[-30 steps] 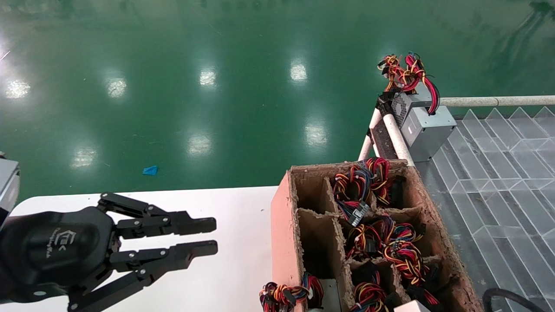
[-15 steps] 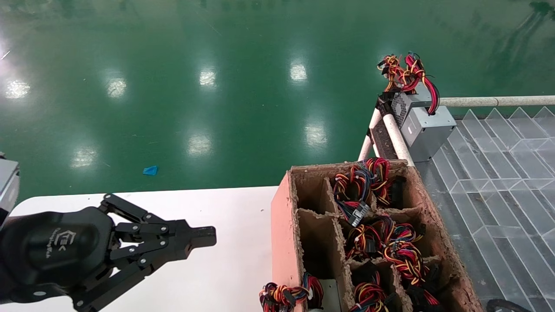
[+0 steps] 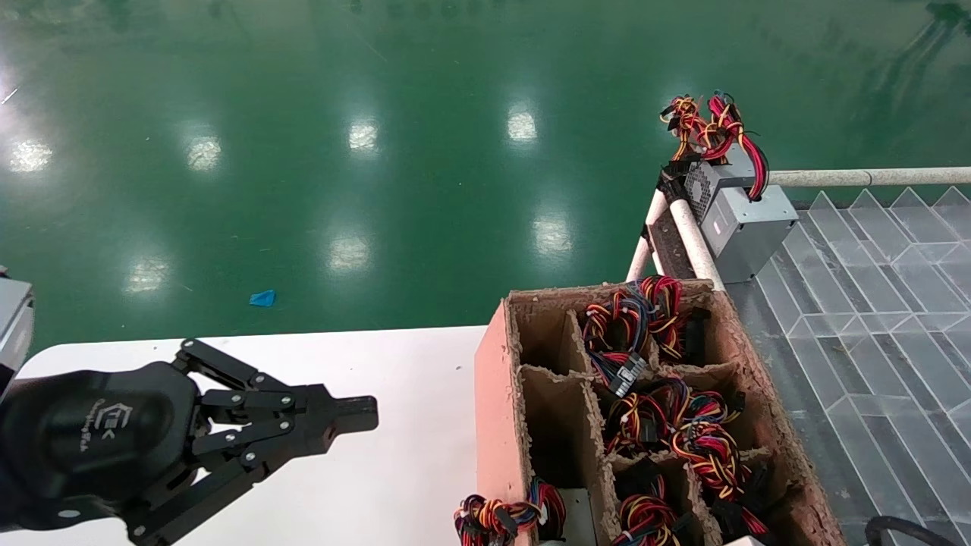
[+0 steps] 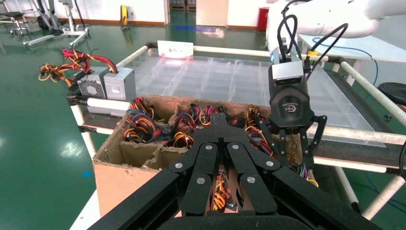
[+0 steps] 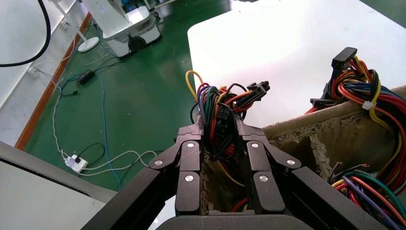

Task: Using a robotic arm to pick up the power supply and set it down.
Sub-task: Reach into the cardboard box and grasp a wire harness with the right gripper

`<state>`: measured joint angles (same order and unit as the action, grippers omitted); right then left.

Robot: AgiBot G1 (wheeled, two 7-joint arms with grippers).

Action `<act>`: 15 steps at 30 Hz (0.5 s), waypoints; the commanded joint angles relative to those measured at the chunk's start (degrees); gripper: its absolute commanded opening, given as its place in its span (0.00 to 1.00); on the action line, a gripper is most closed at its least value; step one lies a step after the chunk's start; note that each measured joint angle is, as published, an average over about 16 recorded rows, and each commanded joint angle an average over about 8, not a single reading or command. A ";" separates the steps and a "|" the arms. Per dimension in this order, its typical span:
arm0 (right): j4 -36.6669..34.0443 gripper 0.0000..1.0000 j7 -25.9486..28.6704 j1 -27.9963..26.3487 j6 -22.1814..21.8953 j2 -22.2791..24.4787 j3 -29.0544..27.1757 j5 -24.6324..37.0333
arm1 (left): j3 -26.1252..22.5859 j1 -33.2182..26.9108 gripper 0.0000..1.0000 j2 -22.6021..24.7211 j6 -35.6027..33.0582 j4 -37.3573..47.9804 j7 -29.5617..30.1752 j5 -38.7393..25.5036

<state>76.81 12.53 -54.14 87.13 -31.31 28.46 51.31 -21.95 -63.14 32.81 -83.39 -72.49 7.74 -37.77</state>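
The power supply shows mostly as its bundle of yellow, orange, red and black wires (image 5: 221,103), which hangs over the near left corner of the cardboard box (image 3: 493,394). In the head view this bundle (image 3: 497,519) lies out of sight below the bottom edge; its grey body is mostly hidden. My right gripper (image 5: 218,128) straddles the box wall with its fingers pressed on the bundle from both sides. From the left wrist view it (image 4: 294,160) hangs over the box's right end. My left gripper (image 3: 370,413) hovers shut and empty over the white table (image 3: 410,364), pointing at the box.
The box's compartments hold several more wire bundles (image 3: 667,425). A similar grey box with a red cable looped over it (image 3: 747,227) sits on the pipe-framed rack of clear trays (image 3: 872,303). Green floor lies beyond the table.
My left gripper's fingers have closed from open to shut and it stays in place. The wire bundle at the box corner has not visibly moved.
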 commanded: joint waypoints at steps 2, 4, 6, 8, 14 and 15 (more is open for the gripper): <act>0.01 0.00 -0.33 0.04 -0.11 0.24 -0.01 -0.42 | 0.00 0.00 0.00 0.00 0.00 0.00 0.00 0.00; -0.05 0.00 -0.35 0.11 -0.26 0.38 -0.24 -1.30 | 0.00 0.00 0.00 0.00 0.00 0.00 0.00 0.00; -0.18 0.00 -0.36 0.37 -0.49 0.47 -0.65 -2.75 | 0.00 0.00 0.00 0.00 0.00 0.00 0.00 0.00; -0.36 0.00 -0.47 0.93 -0.75 0.62 -1.27 -4.74 | 0.00 0.00 0.00 0.00 0.00 0.00 0.00 0.00; -0.53 0.00 -1.36 2.91 -1.28 1.60 -4.43 -12.90 | -0.01 0.00 0.00 0.00 0.00 0.00 0.00 0.00; -0.54 0.00 -1.54 3.16 -1.35 1.78 -5.15 -14.58 | -0.01 0.00 0.00 0.00 0.00 0.00 0.00 0.00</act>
<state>76.13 10.84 -50.92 85.69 -29.65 22.77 35.73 -21.95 -63.14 32.81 -83.38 -72.49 7.73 -37.77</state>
